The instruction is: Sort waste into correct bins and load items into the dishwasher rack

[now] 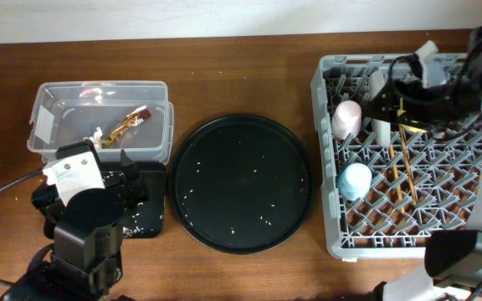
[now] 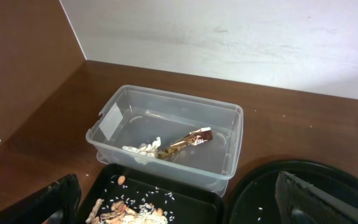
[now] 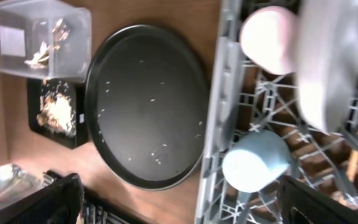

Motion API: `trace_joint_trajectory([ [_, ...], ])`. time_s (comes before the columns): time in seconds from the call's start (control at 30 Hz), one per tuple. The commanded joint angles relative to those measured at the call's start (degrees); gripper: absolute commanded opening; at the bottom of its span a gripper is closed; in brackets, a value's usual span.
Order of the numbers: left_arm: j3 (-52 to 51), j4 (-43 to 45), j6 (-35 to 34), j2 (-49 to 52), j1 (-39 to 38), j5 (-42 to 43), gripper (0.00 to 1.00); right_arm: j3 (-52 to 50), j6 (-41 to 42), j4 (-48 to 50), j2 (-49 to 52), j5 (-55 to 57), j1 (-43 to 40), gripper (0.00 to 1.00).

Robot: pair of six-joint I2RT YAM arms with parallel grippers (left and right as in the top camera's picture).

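The grey dishwasher rack (image 1: 329, 167) holds a pink cup (image 1: 347, 119), a blue cup (image 1: 356, 181) and wooden chopsticks (image 1: 406, 167) lying across its grid. My right gripper (image 1: 394, 104) hovers open over the rack's far part; in its wrist view (image 3: 185, 208) the pink cup (image 3: 269, 37) and blue cup (image 3: 253, 163) lie below, with a pale blurred dish (image 3: 331, 62) close by. The clear tub (image 1: 53, 104) contains the gold wrapper (image 2: 190, 140) and white tissue (image 2: 143, 149). Food scraps (image 2: 132, 213) lie in the shallow black tray (image 2: 191, 193). My left gripper (image 2: 185, 211) stands open above that tray.
A large round black tray (image 1: 241, 184) speckled with pale crumbs sits mid-table between the bins and the rack. The left arm's body (image 1: 86, 226) covers much of the shallow tray from above. A wall runs along the table's far edge.
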Motion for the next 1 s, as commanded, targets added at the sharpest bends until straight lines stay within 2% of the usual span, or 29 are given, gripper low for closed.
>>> trace_joint_trajectory([
  [0.0, 0.5, 0.1, -0.8, 0.0, 0.2, -1.2, 0.99, 1.0, 0.2, 0.0, -0.4, -1.6, 1.3, 0.98],
  [0.53, 0.5, 0.1, -0.8, 0.0, 0.2, -1.2, 0.99, 1.0, 0.2, 0.3, -1.8, -0.6, 1.5, 0.98],
  [0.67, 0.5, 0.1, -0.8, 0.0, 0.2, -1.2, 0.99, 1.0, 0.2, 0.4, -7.9, 3.1, 1.5, 0.98],
  [0.9, 0.5, 0.1, -0.8, 0.0, 0.2, -1.2, 0.99, 1.0, 0.2, 0.4, -27.5, 6.4, 1.5, 0.98],
  [0.97, 0.5, 0.1, -0.8, 0.0, 0.2, -1.2, 0.99, 1.0, -1.5, 0.4, -32.5, 12.3, 1.5, 0.99],
])
